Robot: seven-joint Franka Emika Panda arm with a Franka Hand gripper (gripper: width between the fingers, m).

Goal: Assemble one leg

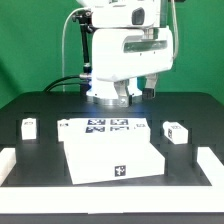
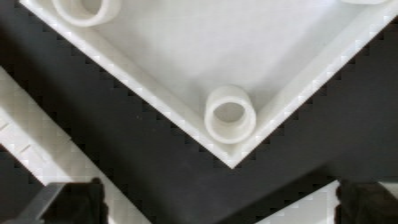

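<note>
Judging by how things lie, the task is at its very start: no leg is fitted and none is in hand. The jaws stand wide open and empty, their dark fingertips showing at either side of the wrist view with black table and parts of a white border between them. Just beyond the jaws, roughly centred between the fingertips, lies one pointed corner of the square white panel, flat on the table. The corner socket is a round hole facing up with nothing in it. A second socket, farther from the jaws along the panel's edge, is only partly in the wrist view, and no peg shows in the part that is visible. The leg sits on the table well apart from the jaws, off to one side. The other leg sits about as far off on the opposite side. Neither touches the panel, and neither shows in the wrist view. The arm hangs low over the panel's far side; the marker board lies just beside the panel. What is left, by my reading, is nearly everything: reach one leg, close on it, carry it to an empty socket, and seat it there.
</note>
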